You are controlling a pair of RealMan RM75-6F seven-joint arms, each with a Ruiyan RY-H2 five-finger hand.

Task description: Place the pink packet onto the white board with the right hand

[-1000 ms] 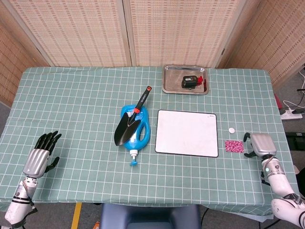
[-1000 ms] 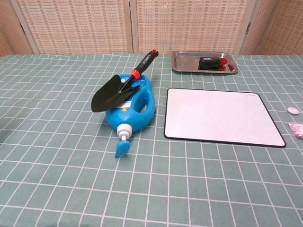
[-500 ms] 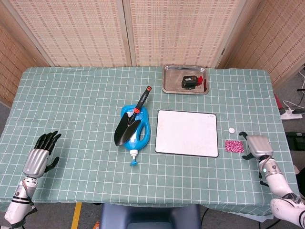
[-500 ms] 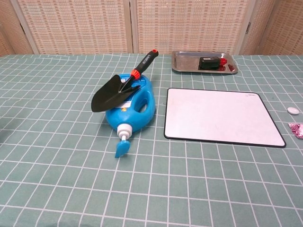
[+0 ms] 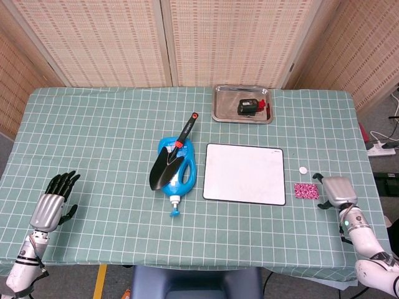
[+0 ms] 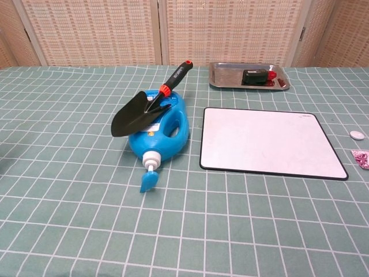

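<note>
The pink packet lies flat on the green checked tablecloth, just beside the right edge of the white board and not on it. A small white round object sits near the packet, on its far side. The right hand rests on the cloth just beside the packet; its dark fingers curl toward the packet, and I cannot tell if they touch it. The left hand lies at the left side of the table, fingers apart and holding nothing. A black garden trowel rests on a blue bottle. A metal tray holds a black device.
</note>
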